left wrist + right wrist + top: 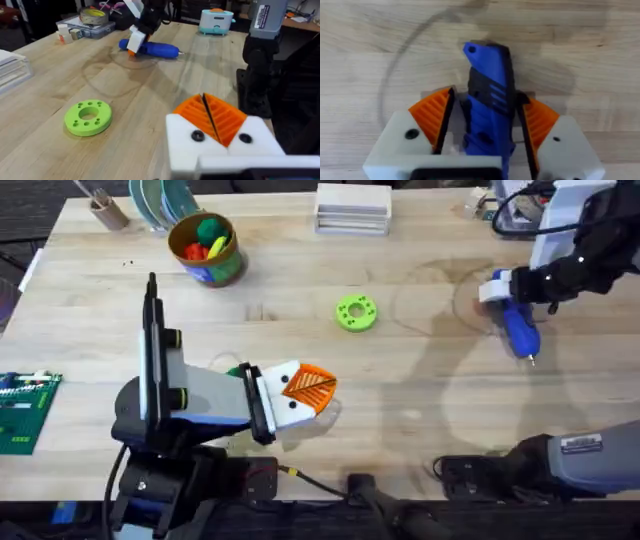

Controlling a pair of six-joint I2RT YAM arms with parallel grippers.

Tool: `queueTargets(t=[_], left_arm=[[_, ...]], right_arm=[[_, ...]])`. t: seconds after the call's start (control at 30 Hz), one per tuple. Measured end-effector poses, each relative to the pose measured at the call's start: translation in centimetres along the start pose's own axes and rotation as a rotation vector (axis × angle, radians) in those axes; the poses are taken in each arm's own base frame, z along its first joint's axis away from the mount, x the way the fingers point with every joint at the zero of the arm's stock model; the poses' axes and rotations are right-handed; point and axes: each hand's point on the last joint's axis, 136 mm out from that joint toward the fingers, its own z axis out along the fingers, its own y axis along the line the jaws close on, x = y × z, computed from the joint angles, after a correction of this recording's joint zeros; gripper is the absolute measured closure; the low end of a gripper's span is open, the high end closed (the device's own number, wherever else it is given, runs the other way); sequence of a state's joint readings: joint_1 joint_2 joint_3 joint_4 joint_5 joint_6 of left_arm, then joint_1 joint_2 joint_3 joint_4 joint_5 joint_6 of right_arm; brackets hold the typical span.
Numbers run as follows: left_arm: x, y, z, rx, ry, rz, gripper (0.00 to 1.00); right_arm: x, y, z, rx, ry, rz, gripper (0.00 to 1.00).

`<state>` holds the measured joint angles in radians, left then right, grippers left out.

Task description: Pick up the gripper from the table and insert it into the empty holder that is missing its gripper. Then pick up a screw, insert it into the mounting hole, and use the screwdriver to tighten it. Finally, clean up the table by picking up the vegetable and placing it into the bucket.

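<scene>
My left gripper (322,385) lies low over the table's near middle, shut. Its two orange ribbed pads (220,117) are pressed together, each seated in a white holder (182,137) with a small dark mounting hole (197,135). The blue screwdriver (520,328) lies on the table at the far right, its thin bit pointing toward the near edge. My right gripper (497,285) straddles its rear end. In the right wrist view its orange pads (432,115) stand either side of the screwdriver (487,100) with small gaps. A dark-green vegetable (237,370) peeks out beside my left wrist. The bucket (225,265) stands at the far left.
A lime-green disc with holes (356,312) lies mid-table. The bucket holds a green ball and red and yellow pieces. A brown cup with sticks (105,210), a white box stack (352,207) and a green brick plate (20,412) sit along the edges.
</scene>
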<state>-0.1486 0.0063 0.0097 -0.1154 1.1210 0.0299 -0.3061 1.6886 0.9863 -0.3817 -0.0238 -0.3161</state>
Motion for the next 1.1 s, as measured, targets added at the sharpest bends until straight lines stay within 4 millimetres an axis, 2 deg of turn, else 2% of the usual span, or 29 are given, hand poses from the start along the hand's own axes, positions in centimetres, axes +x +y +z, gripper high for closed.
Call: queueTargets(t=[0.1, 0.4, 0.8, 0.83, 1.1], left_arm=[[0.0, 0.0, 0.0, 0.0, 0.0, 0.0, 0.996], [0.0, 0.0, 0.0, 0.0, 0.0, 0.0, 0.996], [0.0, 0.0, 0.0, 0.0, 0.0, 0.0, 0.996], [0.0, 0.01, 0.0, 0.0, 0.0, 0.0, 0.996], [0.0, 0.0, 0.0, 0.0, 0.0, 0.0, 0.996]], right_arm=[[-0.1, -0.05, 0.01, 0.002, -0.004, -0.001, 0.247], [-0.28, -0.58, 0.13, 0.023, -0.011, -0.004, 0.506], [-0.56, -0.99, 0.16, 0.042, -0.02, -0.019, 0.957], [-0.62, -0.98, 0.13, 0.042, -0.022, -0.019, 0.979], [-0.72, -0.98, 0.01, 0.04, -0.021, -0.018, 0.973]])
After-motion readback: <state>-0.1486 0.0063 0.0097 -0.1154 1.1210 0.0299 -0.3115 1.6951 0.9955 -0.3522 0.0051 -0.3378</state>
